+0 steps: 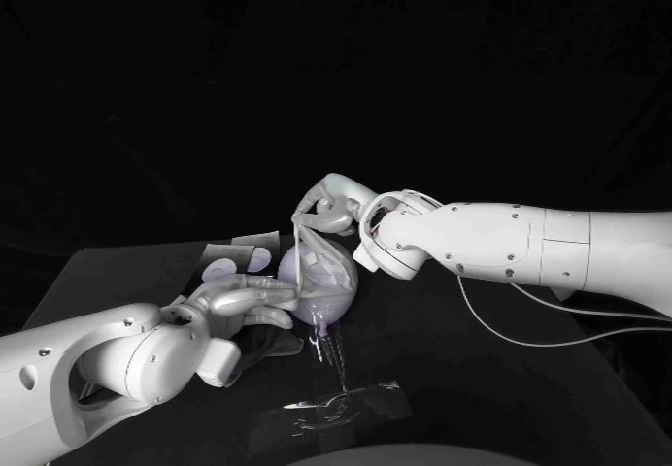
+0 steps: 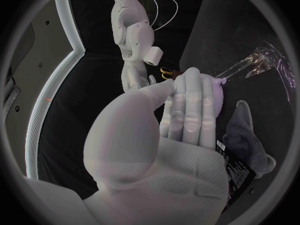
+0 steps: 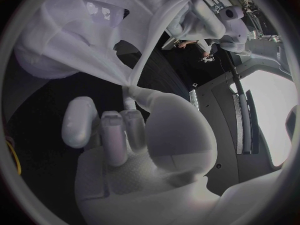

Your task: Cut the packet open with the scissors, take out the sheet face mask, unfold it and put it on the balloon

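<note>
Your right hand (image 1: 325,207) pinches the limp, slippery sheet mask (image 1: 319,260) by its top edge; your left hand (image 1: 250,296) rests against the light balloon (image 1: 325,311), grasp unclear, so hold edges gently.

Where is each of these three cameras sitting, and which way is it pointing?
Head view: on the robot's head, looking down at the black table; both arms reach in, left hand and right hand by the balloon.
Left wrist view: behind the left hand, looking along its fingers to the balloon; the right arm beyond.
Right wrist view: behind the right hand, facing the sheet mask it pinches.
Shared: head and right wrist views both show that pinched sheet mask.
</note>
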Controlling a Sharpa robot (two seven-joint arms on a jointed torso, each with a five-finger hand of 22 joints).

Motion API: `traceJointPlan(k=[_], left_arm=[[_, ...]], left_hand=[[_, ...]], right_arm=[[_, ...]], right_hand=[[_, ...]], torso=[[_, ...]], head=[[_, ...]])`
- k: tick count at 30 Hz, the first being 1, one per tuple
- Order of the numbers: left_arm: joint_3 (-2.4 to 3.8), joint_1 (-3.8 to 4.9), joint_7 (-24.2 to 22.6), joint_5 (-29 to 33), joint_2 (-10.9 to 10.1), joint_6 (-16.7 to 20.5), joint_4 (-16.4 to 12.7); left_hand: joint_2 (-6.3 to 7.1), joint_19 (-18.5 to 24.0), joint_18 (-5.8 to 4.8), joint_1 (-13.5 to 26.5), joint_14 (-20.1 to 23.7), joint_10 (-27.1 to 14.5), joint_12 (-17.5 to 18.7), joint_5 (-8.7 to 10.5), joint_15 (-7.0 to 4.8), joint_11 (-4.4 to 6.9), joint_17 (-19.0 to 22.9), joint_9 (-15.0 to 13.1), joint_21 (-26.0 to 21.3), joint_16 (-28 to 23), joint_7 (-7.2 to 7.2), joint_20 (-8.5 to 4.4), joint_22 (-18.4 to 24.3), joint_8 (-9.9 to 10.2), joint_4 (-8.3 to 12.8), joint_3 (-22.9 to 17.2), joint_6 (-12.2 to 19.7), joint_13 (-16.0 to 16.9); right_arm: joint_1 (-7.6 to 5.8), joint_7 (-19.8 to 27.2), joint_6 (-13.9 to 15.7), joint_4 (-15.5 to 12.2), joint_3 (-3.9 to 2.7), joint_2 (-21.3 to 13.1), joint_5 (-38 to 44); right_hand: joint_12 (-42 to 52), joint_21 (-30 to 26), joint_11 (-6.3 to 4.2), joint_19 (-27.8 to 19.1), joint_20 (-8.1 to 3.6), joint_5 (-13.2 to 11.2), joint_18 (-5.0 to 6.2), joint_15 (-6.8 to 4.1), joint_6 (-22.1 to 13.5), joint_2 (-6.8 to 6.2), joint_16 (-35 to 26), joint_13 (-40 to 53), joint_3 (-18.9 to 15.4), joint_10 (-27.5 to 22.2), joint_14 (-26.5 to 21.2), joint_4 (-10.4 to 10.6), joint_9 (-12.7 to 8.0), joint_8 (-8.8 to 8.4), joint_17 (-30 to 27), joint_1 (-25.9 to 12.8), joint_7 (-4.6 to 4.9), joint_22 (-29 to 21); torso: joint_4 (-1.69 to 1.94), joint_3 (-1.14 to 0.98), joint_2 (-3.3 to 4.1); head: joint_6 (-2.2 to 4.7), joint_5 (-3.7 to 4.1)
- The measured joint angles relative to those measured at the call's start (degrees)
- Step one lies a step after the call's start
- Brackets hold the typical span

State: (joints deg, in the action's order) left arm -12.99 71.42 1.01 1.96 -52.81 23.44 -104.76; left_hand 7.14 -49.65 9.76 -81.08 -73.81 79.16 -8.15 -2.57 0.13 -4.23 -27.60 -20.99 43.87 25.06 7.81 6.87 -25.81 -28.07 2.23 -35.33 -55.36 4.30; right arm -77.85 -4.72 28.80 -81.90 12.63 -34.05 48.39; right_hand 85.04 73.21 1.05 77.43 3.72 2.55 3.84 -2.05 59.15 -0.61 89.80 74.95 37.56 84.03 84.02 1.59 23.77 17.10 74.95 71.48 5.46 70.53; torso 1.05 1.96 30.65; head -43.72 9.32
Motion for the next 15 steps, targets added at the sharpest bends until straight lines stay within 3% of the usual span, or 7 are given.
traceJointPlan(k=[12, 15], left_arm=[[-0.03, 0.0, 4.6, -2.6, -0.2, 0.7, 1.5], [-0.03, 0.0, 5.3, -3.1, -0.2, 0.9, 1.8]], left_hand=[[-0.11, 0.0, -0.05, -0.1, -0.1, 0.1, -0.2, 0.06, 0.12, -0.08, -0.1, 0.0, 0.0, 0.0, 0.0, 0.0, 0.0, 0.2, 0.2, -0.2, 0.0, 0.0], [-0.12, 0.0, -0.05, -0.1, -0.1, 0.1, -0.2, 0.07, 0.12, -0.08, -0.2, 0.0, 0.0, 0.0, -0.01, 0.0, 0.0, 0.2, 0.2, -0.2, 0.0, 0.0]], right_arm=[[0.49, -1.2, -1.0, 1.1, 0.02, 1.1, 0.6], [0.64, -1.4, -1.0, 1.3, 0.02, 1.3, 0.9]], right_hand=[[0.0, -0.4, 0.0, 0.0, 0.0, 0.2, 0.0, 0.01, 0.1, -0.01, -0.1, 0.0, 0.0, 0.0, 0.0, 0.0, -0.1, -0.06, 0.0, 0.0, 0.13, -0.2], [-0.4, -0.4, 0.01, 0.0, 0.0, 0.2, 0.57, 0.01, 0.1, -0.01, -0.2, 0.0, 0.0, 0.0, 0.0, 0.0, -0.1, -0.06, 0.0, 0.0, 0.13, -0.2]], torso=[[-0.08, -0.07, 0.0], [-0.08, -0.07, -0.01]], head=[[-0.43, -0.77], [-0.56, -0.89]])
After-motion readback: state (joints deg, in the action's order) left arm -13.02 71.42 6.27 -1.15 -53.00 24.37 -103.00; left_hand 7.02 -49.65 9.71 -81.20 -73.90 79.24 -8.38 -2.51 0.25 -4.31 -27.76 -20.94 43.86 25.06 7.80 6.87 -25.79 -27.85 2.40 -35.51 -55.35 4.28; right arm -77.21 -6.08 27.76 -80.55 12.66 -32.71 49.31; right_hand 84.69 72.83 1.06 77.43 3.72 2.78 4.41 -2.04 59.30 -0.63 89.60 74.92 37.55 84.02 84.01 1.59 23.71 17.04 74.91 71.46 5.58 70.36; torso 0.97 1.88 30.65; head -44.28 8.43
